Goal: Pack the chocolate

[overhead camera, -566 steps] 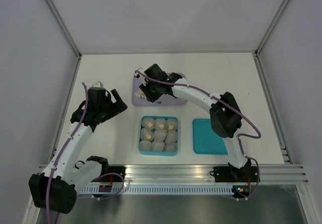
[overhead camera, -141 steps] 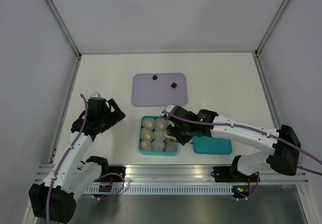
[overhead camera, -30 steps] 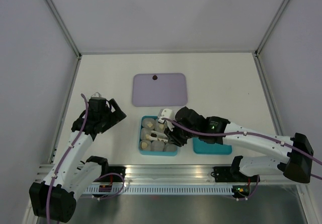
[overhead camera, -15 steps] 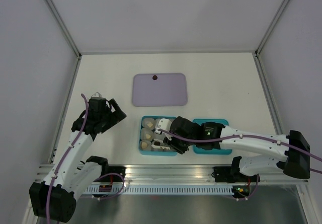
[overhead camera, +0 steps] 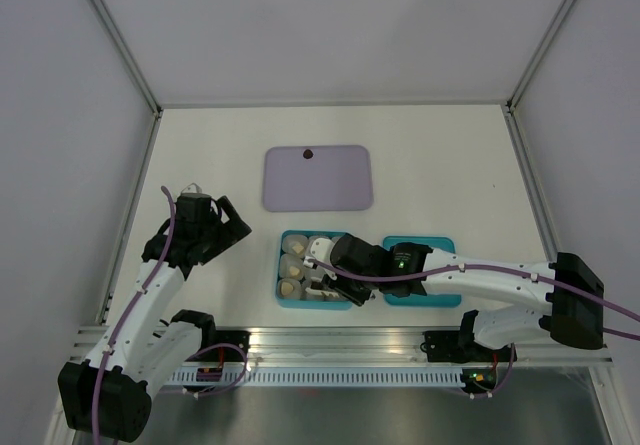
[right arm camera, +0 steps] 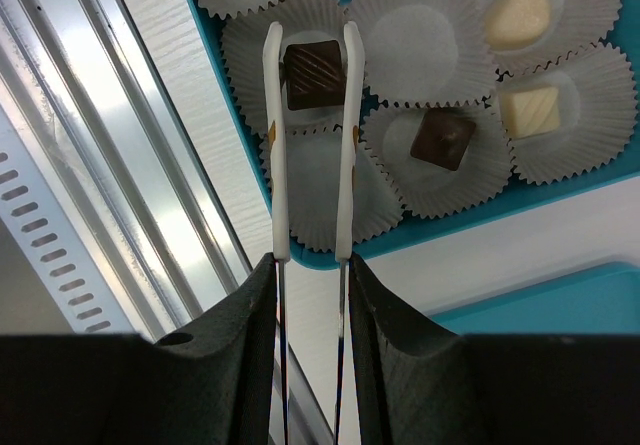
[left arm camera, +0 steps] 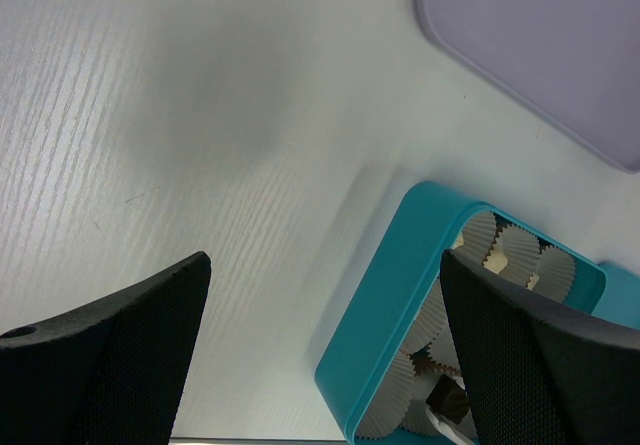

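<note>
Gone from the tray point(overhead camera: 340, 190) since seconds ago, one dark chocolate point(right arm camera: 313, 73) now hangs over the box point(left arm camera: 385, 295). Left gripper point(left arm camera: 325, 257), jaws spread wide, hovers beside the box; right gripper point(right arm camera: 311, 40) pinches the chocolate above a cup point(right arm camera: 245, 75).

From my end the counter point(left arm camera: 150, 165) looks like matt white laminate with a fine wood-grain texture. The teal box point(left arm camera: 375, 295) is smooth plastic with a soft sheen, and the cups point(right arm camera: 410, 25) in it are pleated white paper. The dark chocolate point(right arm camera: 313, 73) has a ribbed, slightly glossy top; the cream chocolate point(right arm camera: 524, 13) looks smooth and satiny. The lavender tray point(left arm camera: 540, 45) is matt plastic, I think. The rail point(right arm camera: 150, 195) is brushed, shiny metal. The left pincer point(left arm camera: 322, 265) pads point(left arm camera: 120, 355) are black with a fine mesh texture; the right pincer point(right arm camera: 310, 37) fingers point(right arm camera: 273, 145) are smooth white plastic.
</note>
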Controlling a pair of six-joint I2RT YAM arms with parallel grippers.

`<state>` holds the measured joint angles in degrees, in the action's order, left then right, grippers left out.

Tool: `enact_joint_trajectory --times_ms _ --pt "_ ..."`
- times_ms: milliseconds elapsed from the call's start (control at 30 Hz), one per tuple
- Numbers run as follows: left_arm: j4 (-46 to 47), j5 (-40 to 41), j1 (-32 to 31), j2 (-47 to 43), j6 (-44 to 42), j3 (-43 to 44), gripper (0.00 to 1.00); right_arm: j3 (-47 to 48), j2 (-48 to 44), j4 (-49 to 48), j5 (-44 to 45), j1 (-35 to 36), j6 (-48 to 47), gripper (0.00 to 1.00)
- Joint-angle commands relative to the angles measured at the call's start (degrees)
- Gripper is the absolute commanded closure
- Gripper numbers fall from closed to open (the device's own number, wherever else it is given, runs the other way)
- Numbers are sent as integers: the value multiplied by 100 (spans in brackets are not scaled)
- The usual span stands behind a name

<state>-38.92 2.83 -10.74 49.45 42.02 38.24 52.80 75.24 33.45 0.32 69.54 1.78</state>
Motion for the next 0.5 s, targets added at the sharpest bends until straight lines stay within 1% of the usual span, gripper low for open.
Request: enact_joint_trajectory --times_ms 0,67,200,467 --pt "86 -63 -16 -32 -141 -27 0 161 -18 -111 127 16 15 74" --pt "77 -63 -16 -32 -141 -27 0 152 -18 -102 118 16 24 72" --pt "86 -46 -16 -50 -141 -27 0 178 -18 -84 118 16 15 64" --pt "86 -37 -16 -50 -133 -27 1 196 -97 -76 48 16 33 59"
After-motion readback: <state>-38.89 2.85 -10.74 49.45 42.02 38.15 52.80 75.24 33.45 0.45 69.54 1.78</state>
